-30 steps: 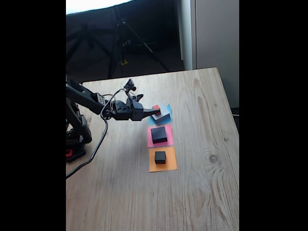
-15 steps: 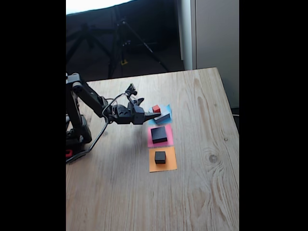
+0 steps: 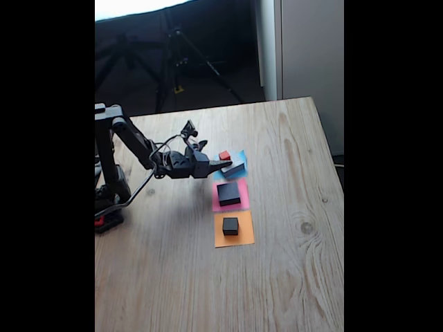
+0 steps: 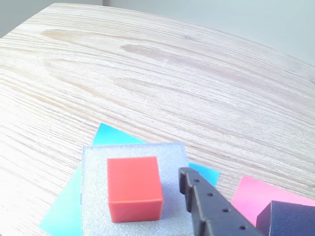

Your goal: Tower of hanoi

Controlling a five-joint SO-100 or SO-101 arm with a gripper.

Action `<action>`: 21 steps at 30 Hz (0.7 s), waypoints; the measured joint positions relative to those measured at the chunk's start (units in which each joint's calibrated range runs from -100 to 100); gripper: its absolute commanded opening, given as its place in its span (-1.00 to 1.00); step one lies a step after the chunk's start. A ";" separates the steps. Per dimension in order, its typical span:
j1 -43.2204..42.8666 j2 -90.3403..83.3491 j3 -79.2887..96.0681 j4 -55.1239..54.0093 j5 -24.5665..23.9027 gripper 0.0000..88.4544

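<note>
Red cube (image 4: 134, 188) sits atop grey block (image 4: 98, 206); tool (image 3: 223, 164) beside.

Red cube (image 4: 134, 188) sits upright on the flat grey block (image 4: 133, 206), just left of the claw (image 4: 194, 189) tip in the wrist view. Medium black block (image 3: 228, 193) lies flat just below the claw in the fixed view; small black cube (image 3: 230, 225) stands farther below, apart.
</note>
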 measured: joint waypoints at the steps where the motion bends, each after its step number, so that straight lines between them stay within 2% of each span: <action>1: -0.21 0.26 0.00 -0.08 0.00 0.09; 16: -1.24 3.76 -0.96 -1.20 0.00 -0.12; 17: -1.24 3.85 -1.30 -1.20 0.00 -0.15; 21: -1.24 4.70 -2.09 -1.20 0.00 -0.49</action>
